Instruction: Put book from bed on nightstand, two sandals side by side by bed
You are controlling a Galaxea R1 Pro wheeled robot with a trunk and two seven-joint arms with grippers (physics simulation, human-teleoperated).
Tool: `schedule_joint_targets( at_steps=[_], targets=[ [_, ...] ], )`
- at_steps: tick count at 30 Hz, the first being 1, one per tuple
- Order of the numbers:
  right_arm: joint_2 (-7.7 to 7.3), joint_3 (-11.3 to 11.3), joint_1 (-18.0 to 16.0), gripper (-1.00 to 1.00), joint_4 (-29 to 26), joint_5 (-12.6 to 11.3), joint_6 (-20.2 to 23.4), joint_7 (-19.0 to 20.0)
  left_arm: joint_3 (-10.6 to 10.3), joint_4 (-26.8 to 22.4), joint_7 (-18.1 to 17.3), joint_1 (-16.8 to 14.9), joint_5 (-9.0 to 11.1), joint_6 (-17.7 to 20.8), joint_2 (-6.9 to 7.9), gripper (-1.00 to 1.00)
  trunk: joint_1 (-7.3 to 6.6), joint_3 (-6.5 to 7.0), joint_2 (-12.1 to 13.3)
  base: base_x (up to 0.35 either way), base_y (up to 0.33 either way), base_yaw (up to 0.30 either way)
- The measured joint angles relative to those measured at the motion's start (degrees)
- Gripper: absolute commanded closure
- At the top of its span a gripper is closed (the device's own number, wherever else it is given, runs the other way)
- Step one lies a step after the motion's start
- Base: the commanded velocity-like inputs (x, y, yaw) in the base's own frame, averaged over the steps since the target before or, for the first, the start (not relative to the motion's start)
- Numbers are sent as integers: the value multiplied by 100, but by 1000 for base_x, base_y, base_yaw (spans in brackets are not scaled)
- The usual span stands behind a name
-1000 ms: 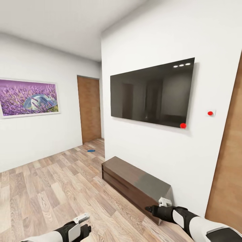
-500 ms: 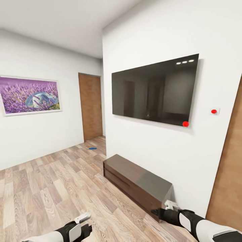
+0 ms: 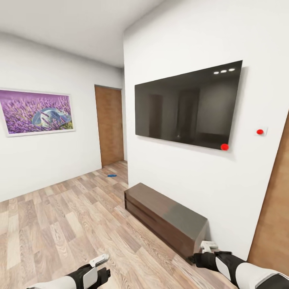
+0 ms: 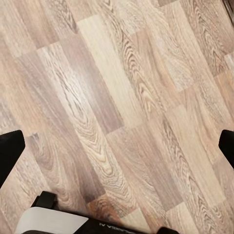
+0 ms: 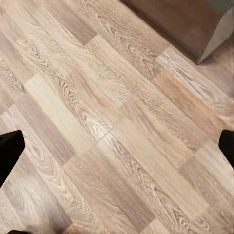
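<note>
Lying flat on the plank floor [image 3: 60,216] far down the room, a single small blue sandal [image 3: 112,175] rests near the brown door [image 3: 109,125] and just past the wall corner; at this range it is only a bright sliver, straps too small to make out. Along the white wall [image 3: 188,176] stands a low dark wood bench [image 3: 166,219] with a bare top, closed drawer fronts and nothing visible inside, and above it hangs a black TV [image 3: 188,108] with a red dot at its lower corner and a second red dot on a wall switch [image 3: 260,131] beside it. A framed lavender picture [image 3: 37,112] hangs on the far wall. The head view shows both arms low at the frame's bottom: the left gripper [image 3: 103,268] over open floor, the right gripper [image 3: 200,253] near the bench's end. The left wrist view adds only floor planks between the dark left fingers [image 4: 10,151], which stand wide apart and released. The right wrist view shows the right fingers [image 5: 10,148] likewise spread, empty, over the floor, with the bench's corner [image 5: 195,24] at the edge.
</note>
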Motion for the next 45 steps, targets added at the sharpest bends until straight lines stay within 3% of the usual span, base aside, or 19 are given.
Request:
schedule_joint_targets(
  at_steps=[29,45],
  targets=[
    [-7,51,0,-100,2,16,-231,-208,0,1,1,1,0,-1,0,-100,-2,-2,-1,315,55,4],
    [-2,60,0,-100,0,21,-230,-210,0,-1,1,4,1,0,1,-100,1,23,0,202,168,262]
  ],
)
